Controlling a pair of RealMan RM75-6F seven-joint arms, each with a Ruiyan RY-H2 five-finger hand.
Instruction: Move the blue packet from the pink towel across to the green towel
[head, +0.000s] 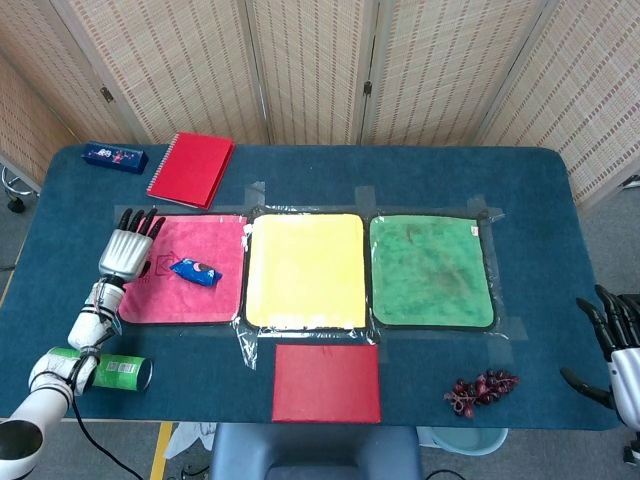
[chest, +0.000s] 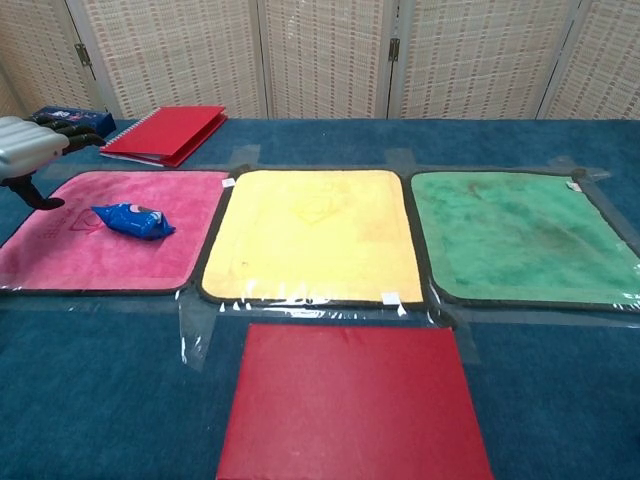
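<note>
I have my left hand (head: 127, 252) over the outer edge of the pink towel (head: 215, 295), fingers spread and holding nothing, placed to reach the blue packet (head: 195, 271) lying just beside it near the towel's middle. My right hand (head: 618, 350) waits empty with fingers apart off the bench's (head: 420, 175) near right corner. The way over the yellow towel (head: 305, 270) to the green towel (head: 430, 270) looks open, both lying flat and bare.

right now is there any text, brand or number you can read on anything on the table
No text reads clearly in either view.
Blue packet: a red and white mark, too small to read.
Blue pencil case: a coloured print, blurred.
Green can: white marks, unreadable.
Pink towel and yellow towel: faint stitched emblems, no legible letters.
Green towel: a small corner tag, too small.
</note>
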